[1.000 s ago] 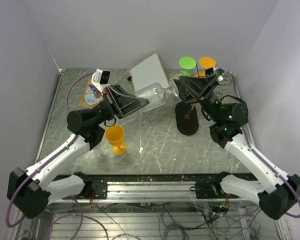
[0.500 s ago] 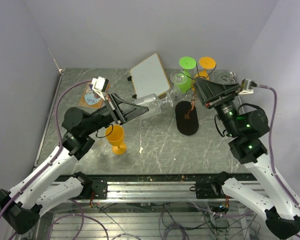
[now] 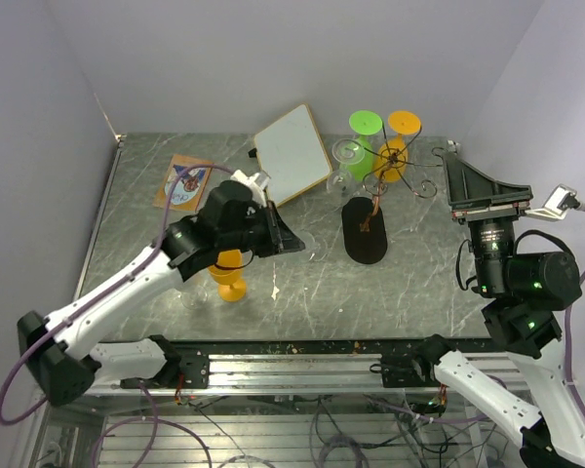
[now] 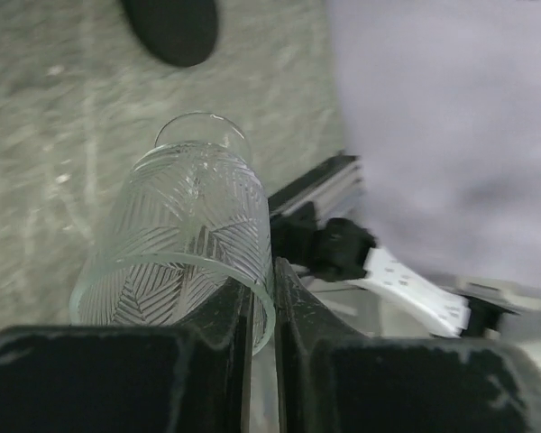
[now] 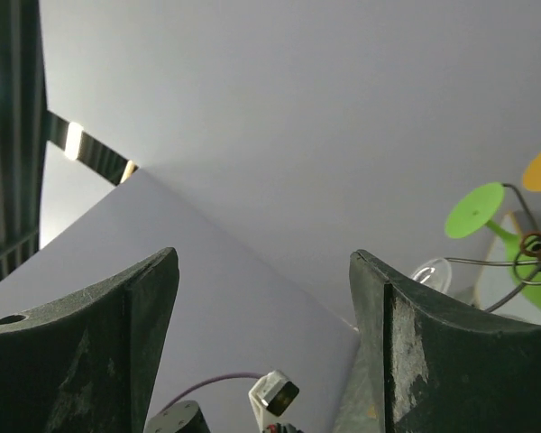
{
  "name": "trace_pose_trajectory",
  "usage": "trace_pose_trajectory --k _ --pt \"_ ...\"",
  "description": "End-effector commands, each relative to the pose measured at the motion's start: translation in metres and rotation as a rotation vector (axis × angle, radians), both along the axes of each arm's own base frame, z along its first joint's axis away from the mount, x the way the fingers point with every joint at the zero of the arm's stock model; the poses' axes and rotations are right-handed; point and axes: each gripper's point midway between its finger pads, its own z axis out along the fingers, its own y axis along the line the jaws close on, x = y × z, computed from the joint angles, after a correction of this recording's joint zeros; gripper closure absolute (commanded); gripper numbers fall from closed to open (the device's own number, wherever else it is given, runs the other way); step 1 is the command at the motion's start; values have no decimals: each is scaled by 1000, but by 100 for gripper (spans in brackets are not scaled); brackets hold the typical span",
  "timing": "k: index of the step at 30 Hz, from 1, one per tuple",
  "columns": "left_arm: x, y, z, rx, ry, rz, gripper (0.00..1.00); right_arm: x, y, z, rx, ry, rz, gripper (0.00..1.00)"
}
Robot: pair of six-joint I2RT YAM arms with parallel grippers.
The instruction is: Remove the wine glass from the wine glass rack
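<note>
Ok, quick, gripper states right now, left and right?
Left gripper: closed on the rim of the clear wine glass.
Right gripper: open, holding nothing.

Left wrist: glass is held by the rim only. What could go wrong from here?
1. The left gripper pinches just one spot of the glass rim, with the bowl hanging out sideways; it may twist, slip or chip.
2. The orange goblet stands right under that arm; lowering the glass could knock it over.
3. The right gripper is open and off to the side, so nothing backs up a slip.
</note>
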Motion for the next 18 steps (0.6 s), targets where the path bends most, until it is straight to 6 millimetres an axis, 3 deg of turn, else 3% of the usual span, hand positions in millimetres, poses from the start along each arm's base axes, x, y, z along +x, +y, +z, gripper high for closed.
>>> trace_pose_trajectory --k 1,4,10,14,18 --pt "5 18 -44 333 21 17 93 -1 -18 -2 -27 18 -95 24" --pt "5 16 -69 492 41 -12 93 -1 -20 -5 -33 26 -106 24" --pt "6 16 -101 622 66 -53 93 1 -20 -8 -48 43 -110 24" --pt "7 30 -120 745 69 -84 93 2 -21 -11 -55 54 -118 24" --pt "4 29 -133 788 91 -139 93 4 -19 -15 -55 65 -115 24"
